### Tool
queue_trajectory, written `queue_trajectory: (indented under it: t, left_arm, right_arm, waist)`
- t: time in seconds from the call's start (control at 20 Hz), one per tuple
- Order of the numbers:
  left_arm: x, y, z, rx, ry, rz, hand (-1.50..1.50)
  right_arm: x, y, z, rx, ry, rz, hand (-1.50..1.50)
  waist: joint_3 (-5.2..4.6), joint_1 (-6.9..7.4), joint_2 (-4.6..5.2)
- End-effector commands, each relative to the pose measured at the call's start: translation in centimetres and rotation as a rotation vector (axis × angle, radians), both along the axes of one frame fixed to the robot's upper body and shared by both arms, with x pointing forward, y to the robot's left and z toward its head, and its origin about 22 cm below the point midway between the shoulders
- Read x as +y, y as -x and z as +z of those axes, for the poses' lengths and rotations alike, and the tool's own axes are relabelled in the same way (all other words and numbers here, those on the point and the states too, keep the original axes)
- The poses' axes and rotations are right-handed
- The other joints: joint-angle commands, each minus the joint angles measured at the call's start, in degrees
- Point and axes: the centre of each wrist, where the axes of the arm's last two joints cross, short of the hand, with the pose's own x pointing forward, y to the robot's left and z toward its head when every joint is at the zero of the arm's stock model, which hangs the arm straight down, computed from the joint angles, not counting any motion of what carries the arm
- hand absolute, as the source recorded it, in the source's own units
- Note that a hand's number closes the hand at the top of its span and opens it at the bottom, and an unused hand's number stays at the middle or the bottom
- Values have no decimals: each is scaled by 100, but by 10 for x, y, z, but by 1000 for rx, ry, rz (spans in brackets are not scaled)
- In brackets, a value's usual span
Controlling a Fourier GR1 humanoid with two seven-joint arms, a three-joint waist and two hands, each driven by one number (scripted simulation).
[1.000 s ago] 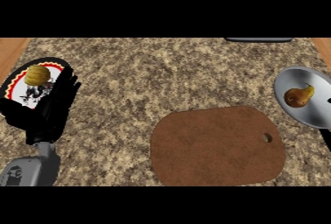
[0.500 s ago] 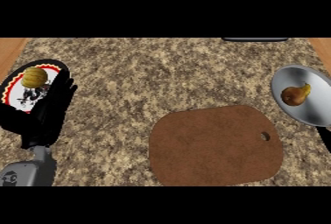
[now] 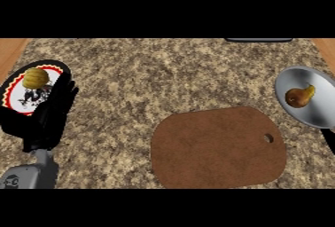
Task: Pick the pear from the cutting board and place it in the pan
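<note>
Head view, the only one: the pear (image 3: 299,96) lies inside the pan (image 3: 315,113) at the right edge of the counter (image 3: 163,75), stem end tipped toward the pan's far side, resting on the grey metal and not on the rim. That is where the task wants it, so I judge the placing done. The cutting board (image 3: 219,153), brown with a small hanging hole near its right side, sits toward the near edge of the counter, just left of the pan, and carries nothing.

At the left edge stands a plate (image 3: 16,91) with a red and white patterned rim, and a small yellow-orange fruit (image 3: 35,78) rests on its far part; it has no share in the task. The left hand (image 3: 49,117) shows over the near side of that plate, fingers (image 3: 64,91) straight and close together, pointing toward the far edge, holding nothing. It looks parked there, out of the way of the board and pan. The right hand shows nowhere.
</note>
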Motion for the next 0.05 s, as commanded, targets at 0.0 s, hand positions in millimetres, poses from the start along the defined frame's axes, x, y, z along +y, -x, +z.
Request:
queue_trajectory:
  t: [0.0]
  left_arm:
    - [-7, -8, 11, -25, 1, 5, 0]
  right_arm:
    - [-1, 8, -4, -66, -34, 115, -150]
  waist:
    - [-4, 2, -7]
